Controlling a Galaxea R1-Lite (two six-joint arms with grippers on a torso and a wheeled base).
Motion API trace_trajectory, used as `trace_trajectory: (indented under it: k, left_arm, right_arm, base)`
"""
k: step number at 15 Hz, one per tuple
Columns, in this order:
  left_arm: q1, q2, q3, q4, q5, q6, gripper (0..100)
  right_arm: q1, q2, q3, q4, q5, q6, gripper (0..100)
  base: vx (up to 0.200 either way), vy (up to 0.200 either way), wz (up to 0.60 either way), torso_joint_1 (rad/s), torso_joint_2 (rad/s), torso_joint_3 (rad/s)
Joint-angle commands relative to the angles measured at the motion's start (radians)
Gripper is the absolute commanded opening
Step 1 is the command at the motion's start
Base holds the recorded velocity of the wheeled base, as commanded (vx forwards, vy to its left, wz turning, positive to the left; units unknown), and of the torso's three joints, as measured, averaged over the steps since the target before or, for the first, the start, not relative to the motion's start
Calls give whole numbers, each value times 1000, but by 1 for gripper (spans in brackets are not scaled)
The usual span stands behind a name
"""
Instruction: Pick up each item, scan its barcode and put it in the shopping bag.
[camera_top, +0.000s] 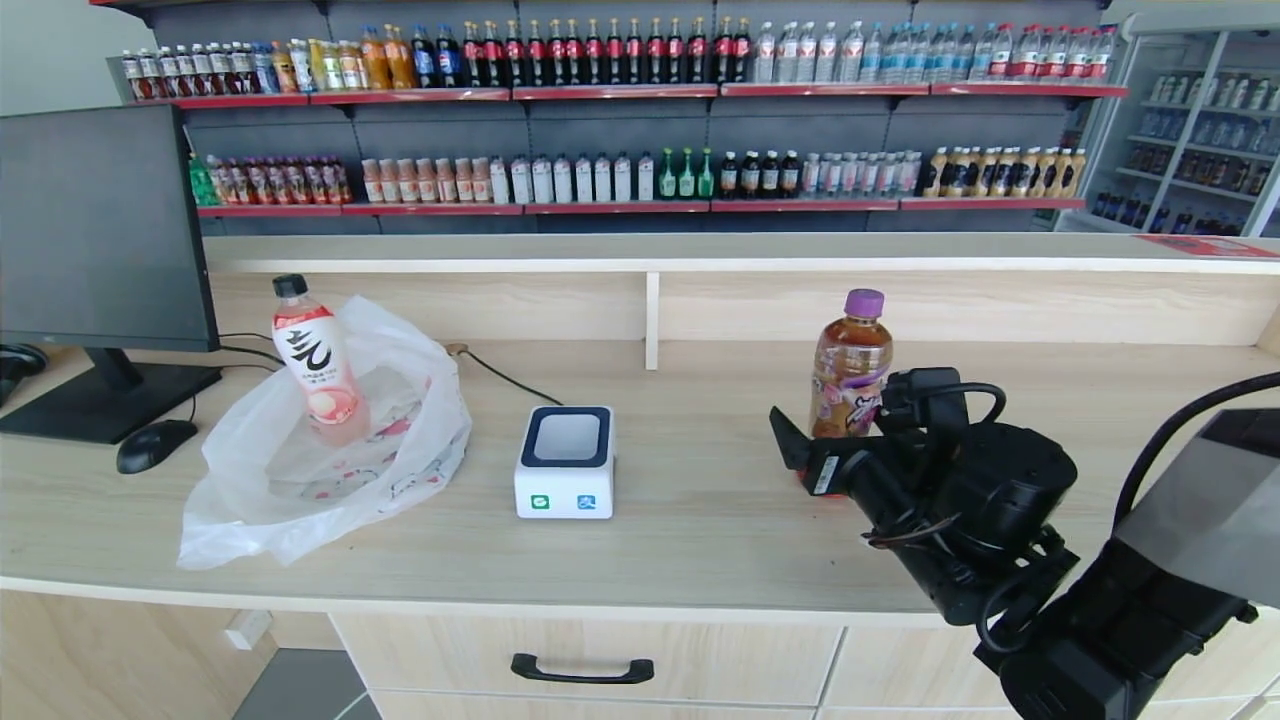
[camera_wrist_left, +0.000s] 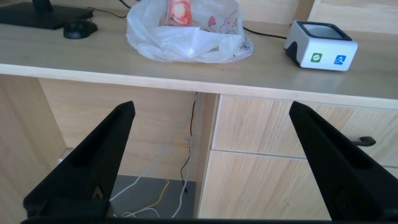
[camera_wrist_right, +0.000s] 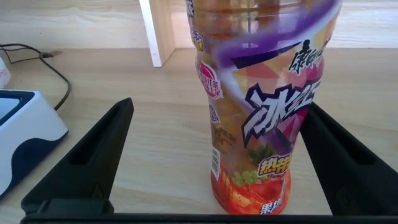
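Observation:
A brown tea bottle (camera_top: 850, 375) with a purple cap stands upright on the wooden counter (camera_top: 700, 520), right of centre. My right gripper (camera_top: 820, 440) is open at its base, and in the right wrist view the bottle (camera_wrist_right: 261, 112) stands between the spread fingers (camera_wrist_right: 93, 162) of that gripper (camera_wrist_right: 219, 106). A white scanner box (camera_top: 566, 460) sits mid-counter. To its left lies a white shopping bag (camera_top: 300, 470) with a pink-labelled bottle (camera_top: 318, 360) upright in it. My left gripper (camera_wrist_left: 211, 106) hangs open and empty below the counter edge, in front of the cabinet.
A monitor (camera_top: 100, 230) and a mouse (camera_top: 155, 443) occupy the counter's far left. A cable runs from the scanner to the raised back ledge, which has an upright divider (camera_top: 651, 320). Drawers with a black handle (camera_top: 582, 670) lie below the front edge.

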Motion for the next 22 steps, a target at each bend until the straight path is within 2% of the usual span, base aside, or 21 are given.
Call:
trace_trajectory:
  k: [1, 11, 22]
  left_arm:
    - [0, 0, 0, 0, 0, 1, 100]
    - [0, 0, 0, -2, 0, 1, 100]
    - [0, 0, 0, -2, 0, 2, 100]
  right_arm:
    - [-3, 9, 0, -1, 2, 0, 100]
    - [-49, 20, -1, -1, 2, -3, 100]
    - [-73, 89, -132, -1, 3, 2, 100]
  base:
    - [0, 0, 0, 0, 0, 0]
    - [0, 0, 0, 0, 0, 0]
    - [0, 0, 0, 0, 0, 0]
